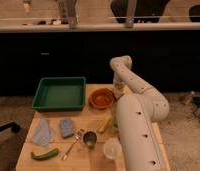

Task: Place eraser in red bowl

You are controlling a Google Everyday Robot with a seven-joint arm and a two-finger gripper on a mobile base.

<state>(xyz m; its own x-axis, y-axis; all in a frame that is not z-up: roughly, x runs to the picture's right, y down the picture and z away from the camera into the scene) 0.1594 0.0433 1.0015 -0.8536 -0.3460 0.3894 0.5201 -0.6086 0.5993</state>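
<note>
Beside the red bowl [102,98], the arm [131,83] half hides the hand [117,93]; its grip cannot be told.

The arm [139,96] bends double, hand [117,92] hanging below its elbow.

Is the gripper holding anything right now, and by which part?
Cannot tell. The gripper sits just right of the red bowl; what it grasps, if anything, is not visible.

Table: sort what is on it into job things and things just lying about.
Job: red bowl; gripper, by the bowl's right rim; eraser, not visible.
Lying about: green tray; pad; cloth; spoon; metal cup; clear cup; green vegetable.
</note>
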